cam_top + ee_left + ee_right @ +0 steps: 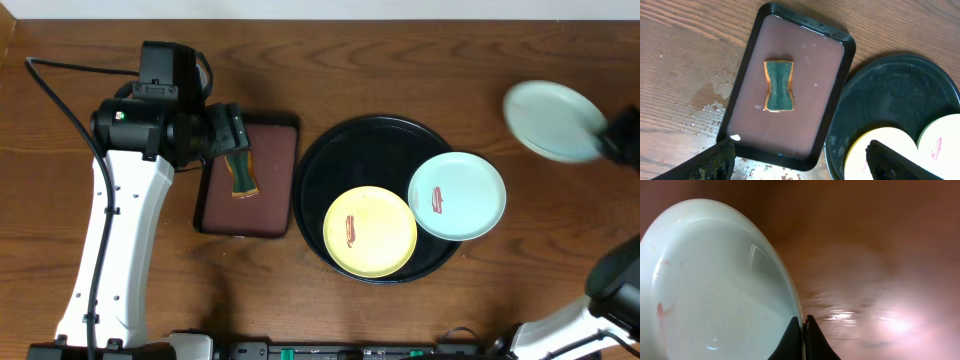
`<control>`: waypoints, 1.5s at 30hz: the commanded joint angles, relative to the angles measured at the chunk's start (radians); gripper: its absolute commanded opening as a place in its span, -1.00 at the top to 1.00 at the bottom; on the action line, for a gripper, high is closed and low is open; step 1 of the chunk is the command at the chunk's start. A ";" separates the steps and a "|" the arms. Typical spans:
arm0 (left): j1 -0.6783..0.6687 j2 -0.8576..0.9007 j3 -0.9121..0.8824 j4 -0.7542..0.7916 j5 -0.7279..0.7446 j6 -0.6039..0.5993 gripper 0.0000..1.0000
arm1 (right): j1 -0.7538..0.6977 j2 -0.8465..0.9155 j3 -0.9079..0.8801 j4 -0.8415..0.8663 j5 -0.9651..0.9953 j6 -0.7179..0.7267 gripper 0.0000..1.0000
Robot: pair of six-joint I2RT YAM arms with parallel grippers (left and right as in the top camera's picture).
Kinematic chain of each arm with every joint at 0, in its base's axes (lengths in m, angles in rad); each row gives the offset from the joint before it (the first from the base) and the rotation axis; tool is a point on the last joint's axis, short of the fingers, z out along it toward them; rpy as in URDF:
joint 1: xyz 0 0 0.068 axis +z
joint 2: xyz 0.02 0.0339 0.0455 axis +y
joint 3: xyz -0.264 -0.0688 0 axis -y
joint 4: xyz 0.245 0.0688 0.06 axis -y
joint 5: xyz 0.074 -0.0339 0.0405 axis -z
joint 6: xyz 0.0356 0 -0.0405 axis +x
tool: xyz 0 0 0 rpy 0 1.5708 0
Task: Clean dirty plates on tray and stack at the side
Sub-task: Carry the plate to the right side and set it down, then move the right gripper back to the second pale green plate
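Overhead, my right gripper [612, 140] holds one mint plate [550, 120] off the tray [310, 180], at its 2 o'clock. I judge this to be the set-down, so I'd level the plate and lower it flat before letting go. The yellow plate [370, 232] and second mint plate [457, 196] lie smeared on the tray. Left wrist: my left gripper [801, 145] hangs with its fingers wide apart above the sponge [779, 85], touching nothing. Right wrist: the fingers are pinched on the plate's rim at 4 o'clock, and faint pink traces show.
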 commanded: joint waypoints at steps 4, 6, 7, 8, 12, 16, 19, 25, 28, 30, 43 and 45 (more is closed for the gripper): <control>0.003 -0.002 0.013 -0.004 0.002 0.010 -0.69 | -0.153 -0.032 -0.193 0.087 0.189 0.041 0.97; 0.003 -0.002 0.013 -0.003 0.001 0.010 -0.69 | -0.176 -0.032 -0.248 0.135 0.137 0.008 0.97; 0.003 -0.002 0.013 -0.003 0.002 0.010 -0.69 | -0.180 -0.032 -0.263 0.145 0.132 0.008 0.97; 0.003 -0.002 0.013 -0.003 0.001 0.010 -0.69 | -0.182 -0.032 -0.272 0.154 0.130 0.008 0.97; 0.003 -0.002 0.013 -0.003 0.002 0.010 -0.69 | -0.182 -0.043 -0.271 0.176 0.072 -0.007 0.27; 0.003 -0.002 0.013 -0.003 0.001 0.010 -0.69 | -0.181 -0.098 -0.271 0.213 -0.089 -0.042 -0.28; 0.003 -0.002 0.013 -0.003 0.001 0.010 -0.69 | -0.169 -0.164 -0.271 0.221 -0.214 -0.092 -0.29; 0.003 -0.002 0.013 -0.003 0.002 0.010 -0.69 | -0.032 -0.303 -0.271 0.098 -0.274 -0.214 -0.18; 0.003 -0.002 0.013 -0.004 0.001 0.010 -0.69 | 0.097 -0.316 -0.273 0.015 -0.085 -0.210 -0.17; 0.003 -0.002 0.013 -0.003 0.002 0.010 -0.69 | 0.174 -0.310 -0.292 -0.003 0.042 -0.190 -0.17; 0.003 -0.002 0.013 -0.004 0.001 0.010 -0.69 | 0.433 -0.284 -0.613 0.267 0.197 -0.183 0.36; 0.003 -0.002 0.013 -0.003 0.002 0.010 -0.69 | 0.434 -0.284 -0.651 0.303 0.116 -0.183 0.40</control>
